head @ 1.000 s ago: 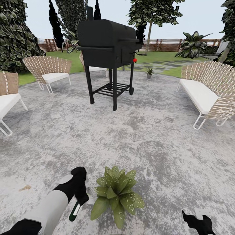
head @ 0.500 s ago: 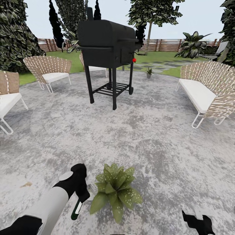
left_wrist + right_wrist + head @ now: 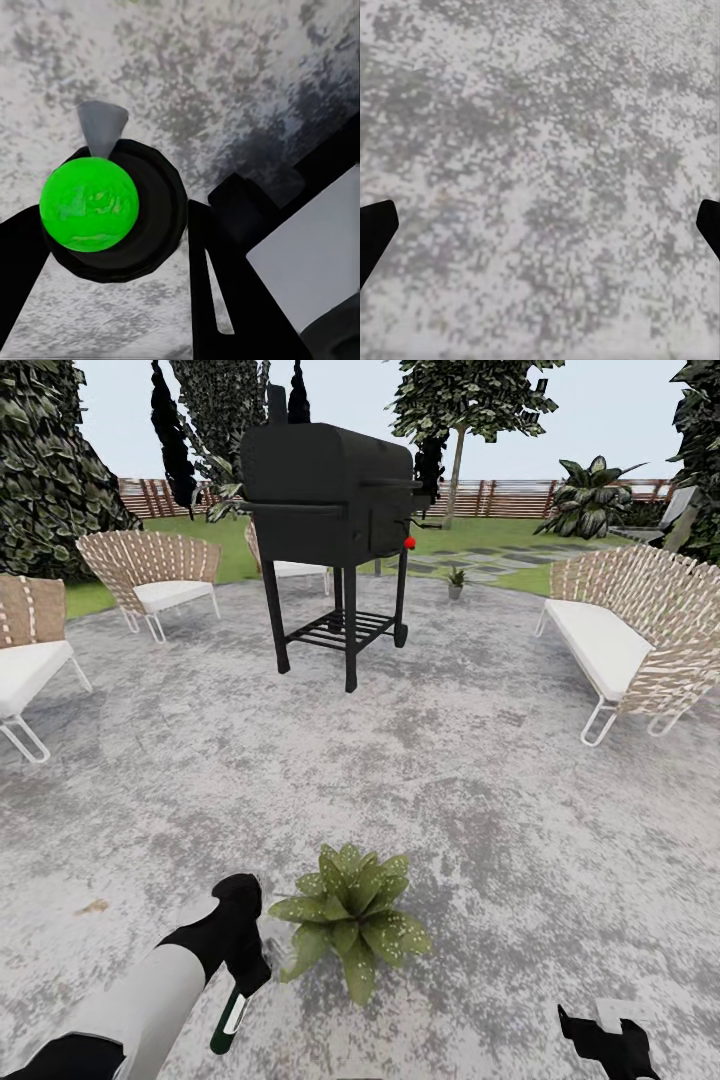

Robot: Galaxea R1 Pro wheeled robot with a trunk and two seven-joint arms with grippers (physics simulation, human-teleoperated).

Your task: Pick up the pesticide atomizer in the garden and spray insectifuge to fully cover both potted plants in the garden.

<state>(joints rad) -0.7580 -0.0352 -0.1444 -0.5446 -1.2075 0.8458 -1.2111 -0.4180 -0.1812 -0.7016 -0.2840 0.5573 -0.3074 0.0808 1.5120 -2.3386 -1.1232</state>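
My left gripper (image 3: 240, 972) is shut on the pesticide atomizer (image 3: 227, 1023), a small dark bottle hanging just left of the near potted plant (image 3: 352, 918). From the left wrist view the atomizer (image 3: 112, 211) has a bright green round top and a grey nozzle cone, with dark fingers (image 3: 217, 292) on both sides. Whitish specks (image 3: 405, 930) dot the plant's leaves. A second small potted plant (image 3: 456, 582) stands far off at the patio's edge, right of the grill. My right gripper (image 3: 600, 1042) is open, low at the right, over bare stone (image 3: 540, 225).
A black grill (image 3: 335, 490) on legs stands mid-patio ahead. Wicker chairs with white cushions ring the grey stone patio (image 3: 450, 780): two at the left (image 3: 155, 570) (image 3: 30, 650), one at the right (image 3: 630, 630). Grass, trees and a brown fence (image 3: 500, 495) lie beyond.
The whole view has shifted a little, so the camera moved: the near plant now shows higher in the picture. My left gripper has kept hold of the atomizer.
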